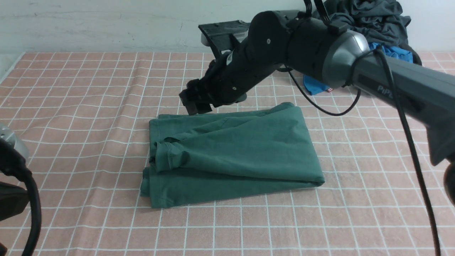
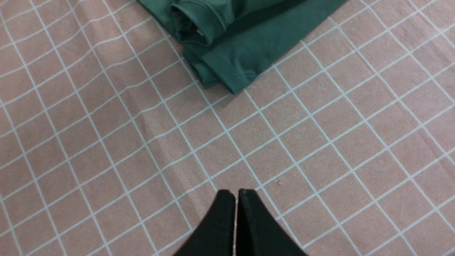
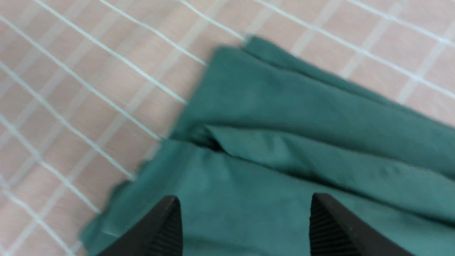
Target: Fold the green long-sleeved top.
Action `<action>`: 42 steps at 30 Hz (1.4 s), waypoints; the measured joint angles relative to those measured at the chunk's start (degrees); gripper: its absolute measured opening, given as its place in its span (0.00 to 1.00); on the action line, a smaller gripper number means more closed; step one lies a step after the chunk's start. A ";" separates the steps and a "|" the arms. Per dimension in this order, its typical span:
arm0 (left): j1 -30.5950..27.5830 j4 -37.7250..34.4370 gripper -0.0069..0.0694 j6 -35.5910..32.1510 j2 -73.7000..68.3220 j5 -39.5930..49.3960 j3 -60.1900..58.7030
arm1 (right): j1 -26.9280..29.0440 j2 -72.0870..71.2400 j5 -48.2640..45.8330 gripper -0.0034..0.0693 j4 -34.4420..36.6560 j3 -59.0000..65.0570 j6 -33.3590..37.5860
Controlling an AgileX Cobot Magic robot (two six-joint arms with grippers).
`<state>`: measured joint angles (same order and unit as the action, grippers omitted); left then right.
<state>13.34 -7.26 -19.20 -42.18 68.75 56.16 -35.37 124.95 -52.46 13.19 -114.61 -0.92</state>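
The green long-sleeved top lies folded into a flat rectangle in the middle of the pink checked cloth, with a ribbed cuff showing at its left end. My right gripper hovers just over the top's far left corner; in the right wrist view the right gripper stands open above the green top, with nothing between its fingers. My left gripper is shut and empty over bare cloth, short of a corner of the green top. In the front view only the left arm's gripper end shows at the left edge.
A heap of dark grey-black garments and a bright blue garment lie at the back right, behind my right arm. The pink checked tablecloth covers the table up to a white wall at the back.
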 joint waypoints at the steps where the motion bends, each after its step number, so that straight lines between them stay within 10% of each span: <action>1: 0.00 -0.01 0.09 0.52 0.06 -0.07 -0.06 | -0.08 1.04 -1.33 0.66 -0.70 0.00 -0.98; 14: 0.07 0.18 0.09 1.32 1.26 -1.28 -2.99 | -9.95 7.88 -6.59 0.66 -7.24 -0.31 0.25; 31: 0.07 3.10 0.09 7.62 27.69 -9.47 -20.34 | -10.19 -28.43 -18.88 0.66 -16.96 7.72 1.35; 42: 0.07 3.14 0.09 9.34 37.46 -16.16 -28.37 | -10.19 -67.21 9.58 0.65 -15.85 50.16 0.92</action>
<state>13.40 -4.12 -9.87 -4.71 52.60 27.79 -45.55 57.75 -42.88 -2.66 -64.45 0.00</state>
